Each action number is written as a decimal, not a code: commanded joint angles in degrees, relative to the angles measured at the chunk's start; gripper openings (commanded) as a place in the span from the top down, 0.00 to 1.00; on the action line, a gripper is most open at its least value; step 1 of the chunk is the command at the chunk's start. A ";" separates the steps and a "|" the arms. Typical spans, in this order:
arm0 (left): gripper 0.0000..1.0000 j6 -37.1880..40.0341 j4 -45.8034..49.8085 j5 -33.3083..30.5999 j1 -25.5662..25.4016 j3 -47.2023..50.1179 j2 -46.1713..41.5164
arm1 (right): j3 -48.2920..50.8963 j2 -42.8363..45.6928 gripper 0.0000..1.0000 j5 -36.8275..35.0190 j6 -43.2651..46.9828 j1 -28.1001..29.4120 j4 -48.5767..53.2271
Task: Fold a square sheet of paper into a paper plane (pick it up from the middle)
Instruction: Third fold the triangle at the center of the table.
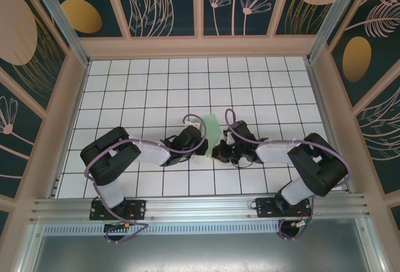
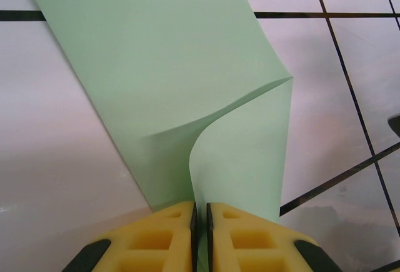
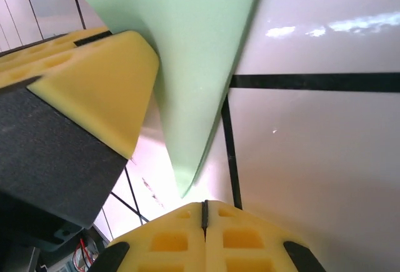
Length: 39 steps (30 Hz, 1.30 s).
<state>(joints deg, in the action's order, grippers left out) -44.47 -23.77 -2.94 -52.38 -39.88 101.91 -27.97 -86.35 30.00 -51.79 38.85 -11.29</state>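
Left wrist view: the left gripper (image 2: 201, 228) is partly open at the square sheet of paper (image 2: 162, 65), its yellow fingers (image 2: 156, 234) on either side of a lifted flap. Just ahead of the gripper the flap curls up in a soft, rounded bend, not yet a crease. The rest of the sheet runs away from the gripper, seemingly flat on the glossy tabletop (image 2: 50, 159).

Right wrist view: the right gripper (image 3: 204, 222) is closed with nothing between its fingers. A narrow tip of the green sheet hangs just ahead of it; whether they touch I cannot tell. The other gripper's yellow finger stands to the left of that tip, close against the paper.

Top view: the two grippers meet nose to nose near the middle of the tabletop, with the sheet showing just beyond and between them.

The step in hand looks like laying a fold. To do it well, the left gripper should pinch the flap firmly and carry it over until its edges line up. The shut right gripper can then press on the bend and slide along it to set a sharp crease. The tabletop looks slick, so a slow, downward press should keep the sheet from skating
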 commanded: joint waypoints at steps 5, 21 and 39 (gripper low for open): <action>0.83 -0.62 6.27 1.71 -0.04 0.93 0.72 | -1.16 0.24 0.99 0.81 -0.53 0.25 -1.72; 0.83 -0.71 6.37 1.97 -0.02 0.68 1.19 | -1.65 -2.98 0.99 4.05 -1.14 0.47 -6.55; 0.83 -0.89 6.09 1.89 -0.06 1.12 1.19 | -6.50 -8.14 0.99 -2.82 3.49 1.75 7.28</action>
<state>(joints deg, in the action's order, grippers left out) -44.60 -23.73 -2.83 -52.27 -39.88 101.91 -33.91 -92.95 30.30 -49.56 40.14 -8.69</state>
